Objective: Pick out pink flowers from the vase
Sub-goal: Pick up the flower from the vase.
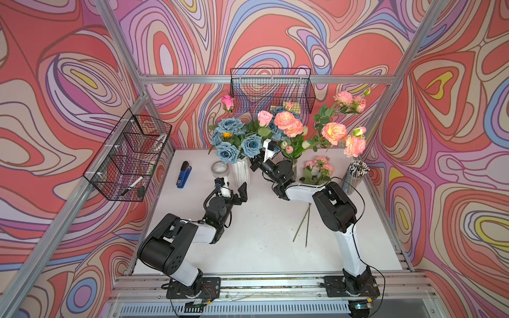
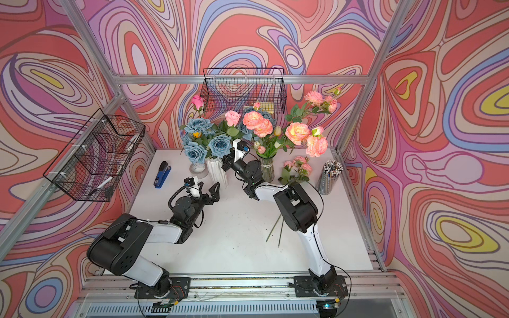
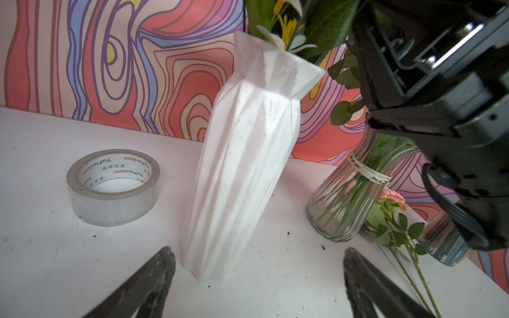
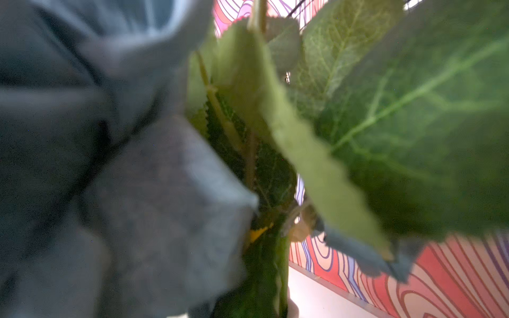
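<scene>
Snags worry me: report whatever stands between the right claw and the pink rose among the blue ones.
The right claw, shut at the white vase's mouth, is buried in the bunch. A blue rose and leaves crowd it in the wrist view, and the pink rose stands above them. Which stem it grips cannot be told.

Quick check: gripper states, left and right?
Left gripper: open, empty, facing the white vase.
Right gripper: shut among the leaves above that vase; what it pinches, if anything, is hidden.
</scene>
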`<state>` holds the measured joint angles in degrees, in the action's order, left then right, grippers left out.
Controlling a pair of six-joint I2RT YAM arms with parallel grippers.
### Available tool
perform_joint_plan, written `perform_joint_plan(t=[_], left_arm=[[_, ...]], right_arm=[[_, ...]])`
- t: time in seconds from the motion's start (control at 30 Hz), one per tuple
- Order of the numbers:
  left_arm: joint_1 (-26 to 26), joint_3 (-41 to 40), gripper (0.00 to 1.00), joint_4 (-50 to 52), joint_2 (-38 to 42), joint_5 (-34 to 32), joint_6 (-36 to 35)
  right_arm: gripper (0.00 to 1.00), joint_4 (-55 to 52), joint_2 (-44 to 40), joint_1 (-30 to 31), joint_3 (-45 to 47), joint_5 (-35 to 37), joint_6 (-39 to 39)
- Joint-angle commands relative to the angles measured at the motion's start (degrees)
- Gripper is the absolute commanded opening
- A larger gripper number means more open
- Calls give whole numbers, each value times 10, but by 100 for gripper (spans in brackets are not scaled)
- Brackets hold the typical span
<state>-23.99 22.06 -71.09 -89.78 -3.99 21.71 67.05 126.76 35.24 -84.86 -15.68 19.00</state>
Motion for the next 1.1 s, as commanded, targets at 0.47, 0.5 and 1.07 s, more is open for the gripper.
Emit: perform_joint_plan(t=[0.47, 0.5, 1.07], left_arm=[[2, 2, 96, -43, 0, 15, 14], [1, 2, 96, -43, -1, 17, 15], [2, 6, 95, -43, -2, 44, 38]], right_arm=[[0, -129, -117, 3, -8, 10, -198], [0, -129, -121, 2, -8, 9, -197], [0, -158, -165, -47, -42, -49, -90]])
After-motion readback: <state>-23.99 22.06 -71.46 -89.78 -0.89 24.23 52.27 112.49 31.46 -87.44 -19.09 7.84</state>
